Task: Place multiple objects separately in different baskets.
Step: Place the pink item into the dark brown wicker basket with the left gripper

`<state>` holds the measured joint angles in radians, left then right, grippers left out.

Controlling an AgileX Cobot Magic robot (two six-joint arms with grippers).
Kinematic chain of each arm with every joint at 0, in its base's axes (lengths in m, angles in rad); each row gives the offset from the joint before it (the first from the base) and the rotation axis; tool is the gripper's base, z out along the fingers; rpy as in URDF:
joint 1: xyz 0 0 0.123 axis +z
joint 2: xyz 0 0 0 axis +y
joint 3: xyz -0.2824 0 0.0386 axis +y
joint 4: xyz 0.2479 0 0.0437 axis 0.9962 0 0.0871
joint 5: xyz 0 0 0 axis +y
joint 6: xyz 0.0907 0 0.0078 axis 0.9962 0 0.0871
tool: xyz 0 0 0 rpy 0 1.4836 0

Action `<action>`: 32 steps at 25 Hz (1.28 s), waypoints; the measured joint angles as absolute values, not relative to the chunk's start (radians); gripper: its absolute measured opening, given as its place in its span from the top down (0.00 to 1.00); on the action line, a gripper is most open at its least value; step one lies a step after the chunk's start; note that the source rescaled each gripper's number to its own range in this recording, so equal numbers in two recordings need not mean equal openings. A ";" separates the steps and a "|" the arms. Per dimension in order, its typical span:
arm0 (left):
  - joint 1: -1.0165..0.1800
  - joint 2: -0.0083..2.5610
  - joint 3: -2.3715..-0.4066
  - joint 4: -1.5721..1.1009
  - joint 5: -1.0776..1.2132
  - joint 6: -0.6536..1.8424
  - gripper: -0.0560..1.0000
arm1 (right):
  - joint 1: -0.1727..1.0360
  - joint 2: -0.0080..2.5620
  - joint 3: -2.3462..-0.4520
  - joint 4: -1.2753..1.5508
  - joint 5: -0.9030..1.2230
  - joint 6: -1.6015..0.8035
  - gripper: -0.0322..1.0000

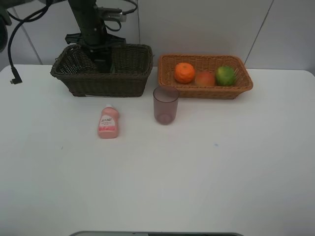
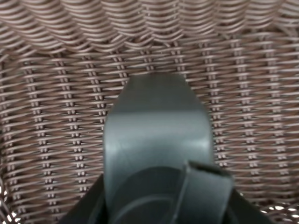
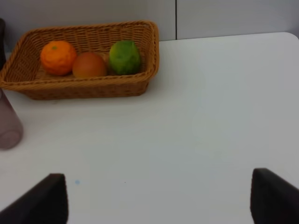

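My left gripper [image 1: 101, 58] reaches down into the dark brown basket [image 1: 129, 82] at the back left. In the left wrist view the dark green pump bottle [image 2: 156, 135] fills the space between the jaws, just above the wicker floor [image 2: 51, 116]. The gripper is shut on it. The orange-tan basket [image 1: 243, 88] holds the orange [image 1: 184, 73], the red-yellow fruit [image 1: 205, 78] and the green fruit [image 1: 225, 75]. The mauve cup [image 1: 165, 105] stands upright in front of the baskets. The pink bottle [image 1: 108, 122] lies flat on the table. My right gripper [image 3: 159, 200] stands open over bare table.
A black cable [image 1: 12, 54] hangs at the far left by the table's back edge. The white table [image 1: 197, 177] stretches forward from the cup and the pink bottle. A wall rises right behind the baskets.
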<state>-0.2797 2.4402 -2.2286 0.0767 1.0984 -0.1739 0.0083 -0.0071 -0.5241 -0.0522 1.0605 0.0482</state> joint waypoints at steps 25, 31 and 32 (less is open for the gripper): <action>-0.285 2.348 -2.237 0.007 1.146 -0.078 0.01 | 0.008 -0.007 -0.524 -0.052 1.061 0.048 0.38; -0.381 2.305 -2.239 -0.005 1.191 0.012 0.01 | 0.008 -0.007 -0.524 -0.052 1.061 0.048 0.38; -0.407 2.305 -2.239 -0.005 1.196 0.031 0.01 | 0.008 -0.007 -0.524 -0.052 1.061 0.048 0.38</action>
